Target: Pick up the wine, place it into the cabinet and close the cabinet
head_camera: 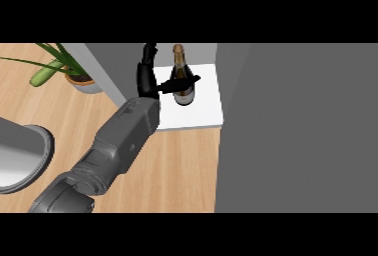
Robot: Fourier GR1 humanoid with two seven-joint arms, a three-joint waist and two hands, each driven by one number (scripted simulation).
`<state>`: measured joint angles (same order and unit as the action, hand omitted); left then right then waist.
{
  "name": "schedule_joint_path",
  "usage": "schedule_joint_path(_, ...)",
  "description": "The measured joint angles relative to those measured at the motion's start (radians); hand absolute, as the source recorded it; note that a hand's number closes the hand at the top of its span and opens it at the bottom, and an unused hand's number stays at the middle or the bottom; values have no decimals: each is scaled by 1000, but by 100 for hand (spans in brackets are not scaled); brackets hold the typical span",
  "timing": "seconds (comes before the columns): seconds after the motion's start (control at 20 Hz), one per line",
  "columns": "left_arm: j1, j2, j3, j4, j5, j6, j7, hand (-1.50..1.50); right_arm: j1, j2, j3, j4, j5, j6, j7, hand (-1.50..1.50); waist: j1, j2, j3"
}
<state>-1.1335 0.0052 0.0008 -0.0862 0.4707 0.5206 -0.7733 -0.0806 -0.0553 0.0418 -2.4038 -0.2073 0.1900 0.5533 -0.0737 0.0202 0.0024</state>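
Note:
The wine bottle (184,98) is dark with a gold-foiled neck and stands upright on the white floor of the open cabinet (201,114). My left hand (148,80) is just left of the bottle, at the end of a forearm that comes in from the lower left. Its fingers (149,55) point straight up beside the bottle and apart from it. The thumb (181,84) lies across the front of the bottle's body. My right hand does not show.
A large grey cabinet door (295,130) fills the right side of the view. A grey cabinet wall (111,70) stands left of the shelf. A potted plant (81,80) is at the back left, and a grey round dish (22,155) lies at the left edge of the wooden counter (177,165).

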Motion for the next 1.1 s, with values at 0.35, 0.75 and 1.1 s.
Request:
schedule_joint_path(0.35, 32, -6, 24, -14, 13, 4, -51, -150, -19, -7, 7, -1, 1, -6, 20, -150, -6, 2, -1)
schedule_joint_path(0.75, 39, -6, 23, -19, 0, -42, -75, -150, -9, -1, 11, 1, -1, 0, 5, -150, -6, 4, -2)
schedule_joint_path(1.1, 41, -7, 8, -19, -16, -104, -86, -150, 17, 8, 26, 1, 0, 3, -9, -150, -3, 4, -4)
